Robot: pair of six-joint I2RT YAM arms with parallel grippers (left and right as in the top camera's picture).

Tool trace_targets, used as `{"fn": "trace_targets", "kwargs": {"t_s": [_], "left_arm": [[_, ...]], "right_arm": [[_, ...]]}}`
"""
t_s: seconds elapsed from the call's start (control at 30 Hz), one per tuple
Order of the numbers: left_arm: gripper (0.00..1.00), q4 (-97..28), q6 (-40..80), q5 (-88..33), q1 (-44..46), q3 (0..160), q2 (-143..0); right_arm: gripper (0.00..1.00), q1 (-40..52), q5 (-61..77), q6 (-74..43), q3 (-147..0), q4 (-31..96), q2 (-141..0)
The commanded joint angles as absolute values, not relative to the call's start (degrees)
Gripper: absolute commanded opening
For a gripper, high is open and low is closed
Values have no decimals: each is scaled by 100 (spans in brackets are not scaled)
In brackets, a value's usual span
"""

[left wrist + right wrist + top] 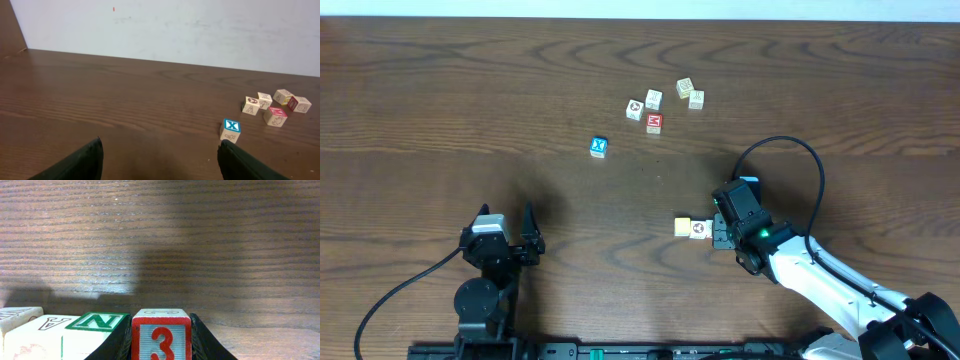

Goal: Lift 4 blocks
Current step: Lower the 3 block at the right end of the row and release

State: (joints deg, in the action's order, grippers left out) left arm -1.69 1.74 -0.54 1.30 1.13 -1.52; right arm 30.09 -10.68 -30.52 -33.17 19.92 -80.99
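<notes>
- The right gripper (718, 233), in the lower right of the overhead view, is clamped on a red "3" block (161, 339), with one dark finger (117, 341) against each side. I cannot tell whether the block is clear of the table.
- In the right wrist view, a green "N" block (97, 321) sits just past the left-hand finger. Next comes a pale "A" block (42, 326), then a fourth block (15, 314) at the frame's left edge. That makes four in a rough row.
- From overhead only three of that row show, left of the gripper: a pale yellow block (683, 227) touching a white block (700, 230), and part of a third. The gripper's body covers the other.
- Well apart, in the upper middle of the overhead view, sits a cluster of five blocks (653, 99), four pale and one red-topped block (653, 123).
- A blue X block (599, 147) stands alone, lower left of that cluster.
- The left gripper (510, 240), at the lower left, is spread wide with nothing between its fingers (80, 162) and touches no block.
- A black cable (800, 150) loops above the right arm.
- The work surface is a dark brown wood-grain table (440, 90). A pale wall (200, 25) rises behind its far edge in the left wrist view.
</notes>
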Motion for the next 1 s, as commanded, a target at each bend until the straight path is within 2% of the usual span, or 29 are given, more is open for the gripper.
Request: {"fn": "trace_targets", "kwargs": {"t_s": [0.0,0.07,0.27,0.63,0.8,0.97], "left_arm": [[74,-423,246,54,148,23,-148],[74,-423,246,54,148,23,-148],[74,-423,246,54,148,23,-148],[74,-423,246,54,148,23,-148],[74,-423,246,54,148,23,-148],[74,-423,246,54,148,23,-148]], "right_arm": [[9,3046,-880,-2976,-3282,2104,-8200],[14,3046,-945,-2982,-3282,2102,-8200],[19,3041,-1098,-3020,-3282,2097,-8200],[34,3030,-1476,-3081,-3284,2016,-8200],[34,3033,-1293,-3081,-3284,2040,-8200],[40,3033,-1304,-3081,-3284,1986,-8200]]}}
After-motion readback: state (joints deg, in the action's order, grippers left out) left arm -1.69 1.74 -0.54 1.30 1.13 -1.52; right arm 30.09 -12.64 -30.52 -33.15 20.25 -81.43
